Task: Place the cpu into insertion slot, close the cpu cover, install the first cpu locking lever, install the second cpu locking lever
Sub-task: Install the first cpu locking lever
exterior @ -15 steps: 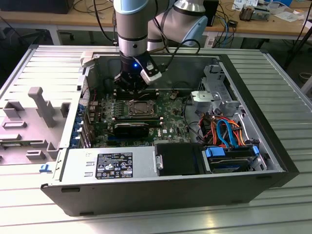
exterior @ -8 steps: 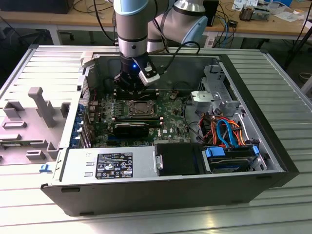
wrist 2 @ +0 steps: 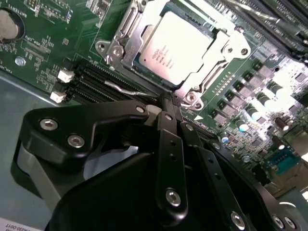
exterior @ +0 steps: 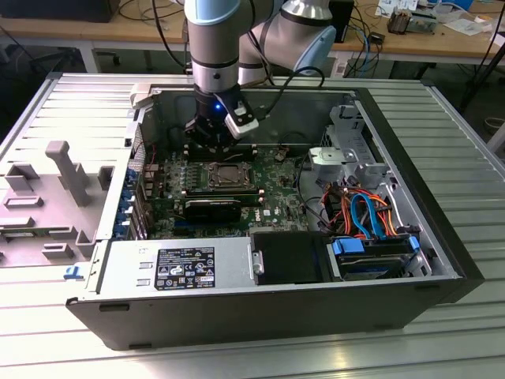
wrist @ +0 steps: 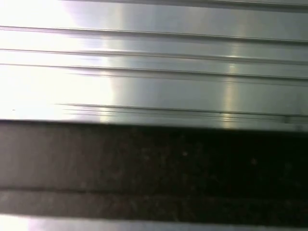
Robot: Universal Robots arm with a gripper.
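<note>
In the second wrist view the cpu (wrist 2: 175, 45), a flat silver-grey square, sits in the insertion slot (wrist 2: 144, 67) on the green board. The cpu cover (wrist 2: 225, 45), a silvery frame, lies flat around it. A thin wire locking lever (wrist 2: 126, 88) runs along the socket's side towards my fingertips. My gripper (wrist 2: 171, 102) is shut, its dark fingers (wrist 2: 169, 144) pressed together right at the socket's corner by the lever's end. I cannot tell whether the lever is clamped. In the exterior view my gripper (exterior: 205, 148) hangs low inside the case, at the socket's far edge.
Black memory slots (wrist 2: 89, 79) lie beside the socket. The open computer case holds a power supply (exterior: 181, 264), a drive cage (exterior: 371, 253) and coloured cables (exterior: 359, 207). A grey plastic part (exterior: 71, 170) rests at the exterior view's left. A ribbed metal surface (wrist: 154, 72) shows in the first wrist view.
</note>
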